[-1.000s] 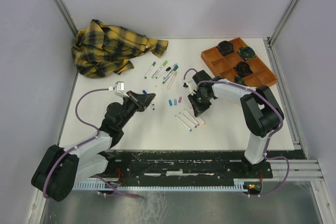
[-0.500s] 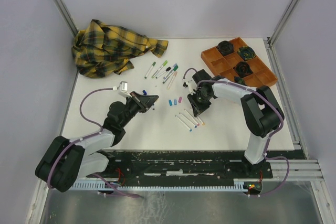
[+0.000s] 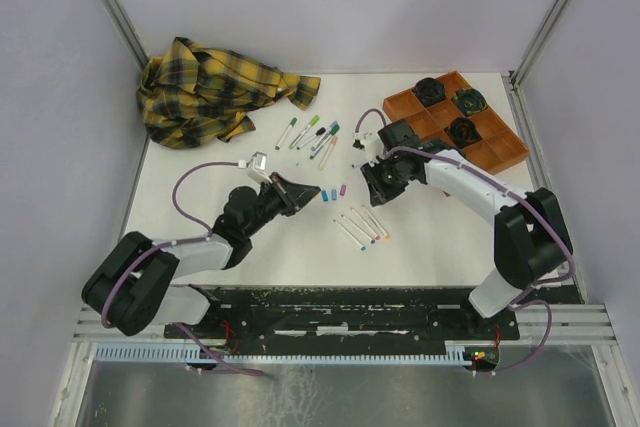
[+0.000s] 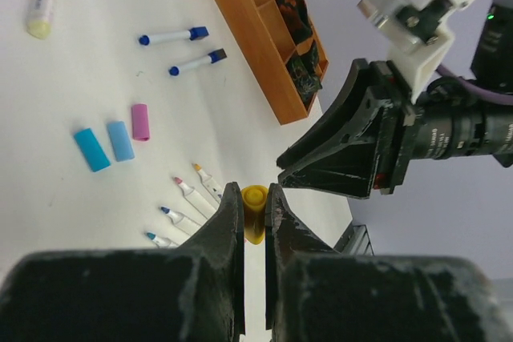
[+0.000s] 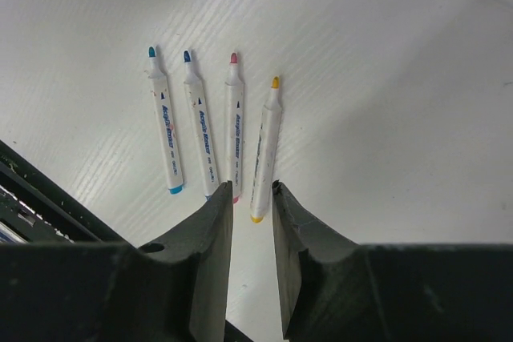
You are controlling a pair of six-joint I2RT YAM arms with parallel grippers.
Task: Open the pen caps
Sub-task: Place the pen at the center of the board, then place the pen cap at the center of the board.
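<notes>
White worktop [image 3: 200,237] inside pale walls, with a plaid cloth [image 3: 215,87] at the far left and an orange tray [image 3: 405,112] at the far right. The left end effector [image 4: 255,198] is raised above the middle of the worktop and is clamped on a yellow cap [image 4: 255,222], which sits between its fingertips. The right end effector [image 5: 250,194] hangs close by, over the back ends of four uncapped pens [image 5: 200,130]. Its jaws are slightly apart with nothing between them. These pens lie side by side with teal, blue, pink and yellow tips, and the yellow-tipped one lies under the gap between the jaws. Two blue caps [image 4: 92,150] and a pink cap [image 4: 140,122] lie in a row on the worktop near the pen tips. Several capped pens [image 3: 315,134] lie further back, between cloth and tray.
</notes>
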